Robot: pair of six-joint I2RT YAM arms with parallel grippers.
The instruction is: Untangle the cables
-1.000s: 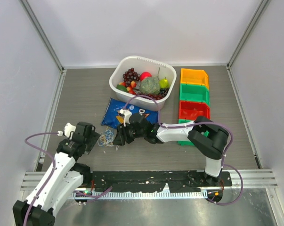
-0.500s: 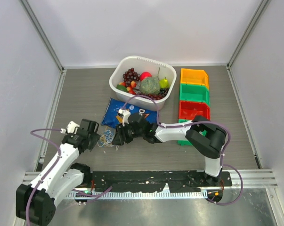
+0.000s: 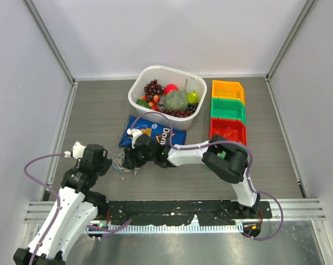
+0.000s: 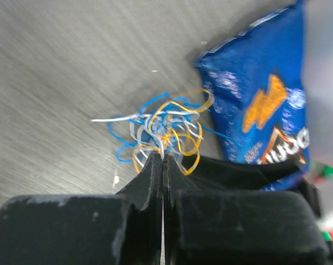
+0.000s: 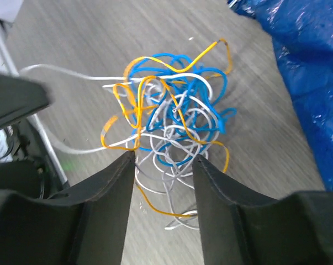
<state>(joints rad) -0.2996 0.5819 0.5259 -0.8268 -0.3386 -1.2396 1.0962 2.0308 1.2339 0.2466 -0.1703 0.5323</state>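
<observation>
Cables (image 5: 172,116): one knotted clump of yellow, white and blue cord. It lies on the table (image 3: 94,116) between the two arms, just beside the near-left corner of the blue chip bag (image 3: 155,133).

Left gripper (image 4: 163,161): fingers pressed flat together at the edge of the clump. A pale strand appears to run into the tips, so you seem to have one cord pinched. The wrist view is too blurred to tell its colour.

Right gripper (image 5: 163,160): jaws apart over the opposite edge. Several grey-white loops and a yellow one lie in the gap; nothing is clamped.

Step in hand, as judged: take a second hold with the right and draw the clump apart against the left.

Notes for you:
- Close on one outer loop, not a handful. The yellow one nearest the fingers looks freest.
- Get the fingertips down to the table first, since cord this thin will likely slip out of a high pinch.
- Treat the left as the anchor and hold it firm.
- Pull slowly and low, away from the left and clear of the bag.
- If the whole clump slides as one, the knot is probably tightening. Stop and choose another strand.
</observation>
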